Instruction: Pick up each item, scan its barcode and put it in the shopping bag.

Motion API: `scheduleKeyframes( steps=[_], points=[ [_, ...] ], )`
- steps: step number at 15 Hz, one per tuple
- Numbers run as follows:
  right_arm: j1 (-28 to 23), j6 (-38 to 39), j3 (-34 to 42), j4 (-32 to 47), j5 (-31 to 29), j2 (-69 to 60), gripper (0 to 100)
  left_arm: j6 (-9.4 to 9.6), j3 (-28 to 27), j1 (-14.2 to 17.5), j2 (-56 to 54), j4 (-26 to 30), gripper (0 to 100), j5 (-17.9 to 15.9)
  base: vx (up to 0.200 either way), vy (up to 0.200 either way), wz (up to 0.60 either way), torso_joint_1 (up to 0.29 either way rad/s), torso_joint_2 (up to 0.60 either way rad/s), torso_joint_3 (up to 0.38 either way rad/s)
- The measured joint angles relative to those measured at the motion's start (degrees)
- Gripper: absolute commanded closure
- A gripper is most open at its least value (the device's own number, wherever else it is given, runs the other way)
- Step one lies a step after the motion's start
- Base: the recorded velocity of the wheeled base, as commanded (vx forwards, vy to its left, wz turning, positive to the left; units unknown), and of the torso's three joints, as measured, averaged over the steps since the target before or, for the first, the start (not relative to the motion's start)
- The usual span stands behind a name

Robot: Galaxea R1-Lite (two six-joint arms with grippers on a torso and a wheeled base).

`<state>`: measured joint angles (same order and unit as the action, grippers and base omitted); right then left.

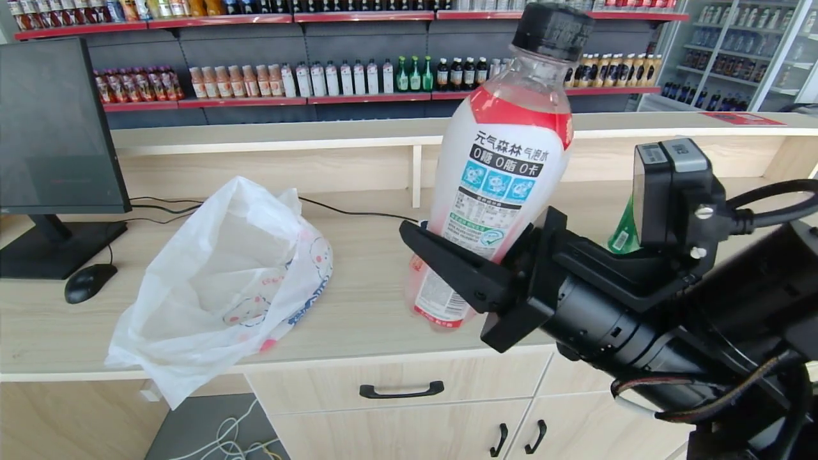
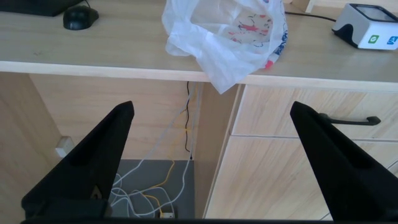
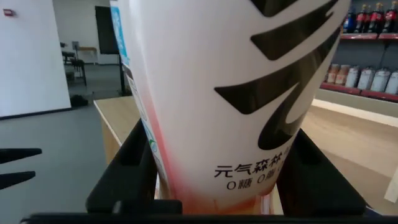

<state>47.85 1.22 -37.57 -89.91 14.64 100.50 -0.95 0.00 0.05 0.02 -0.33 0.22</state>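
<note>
Bottle [image 1: 498, 172] sat clamped nearly upright in the right fingers [image 1: 447, 259], held above the tabletop [image 1: 364, 300], with bare surface between it and the bag [image 1: 223, 281]. The bag drooped over the front edge, seemingly empty. The left fingers [image 2: 99, 155] gaped wide, holding nothing, in front of that edge.

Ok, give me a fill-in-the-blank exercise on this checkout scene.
The right end effector is shut on a drink bottle with a ____ cap.
The white shopping bag lies on the wooden ____.
The left end effector is ____.
The computer mouse sits beside the ____ stand.
Missing words: black; counter; open; monitor.
</note>
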Motion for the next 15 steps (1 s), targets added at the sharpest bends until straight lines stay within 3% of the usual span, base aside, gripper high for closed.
scheduleKeyframes(
  steps=[3,8,12,15],
  points=[
    [-4.69,-7.91,0.0,0.0,-1.32,1.73,100,0.0,0.0,0.0,0.0,0.01,0,0.0,0.0,0.0,0.0,0.0,0.0,0.0],
    [-13.62,-11.42,1.19,0.05,-4.66,4.62,100,0.0,0.0,0.05,0.0,0.0,0,0.02,0.0,0.0,0.0,0.0,0.0,0.0],
    [-19.82,-16.52,-8.12,-0.06,9.65,10.47,100,0.0,0.0,0.02,0.0,0.01,0,0.0,0.0,0.0,0.0,0.0,0.0,0.0],
    [-22.27,-18.83,-16.81,-0.12,12.29,15.24,100,0.0,0.0,0.0,0.0,0.0,0,0.0,0.0,0.0,0.0,0.0,0.0,0.0]
  ],
)
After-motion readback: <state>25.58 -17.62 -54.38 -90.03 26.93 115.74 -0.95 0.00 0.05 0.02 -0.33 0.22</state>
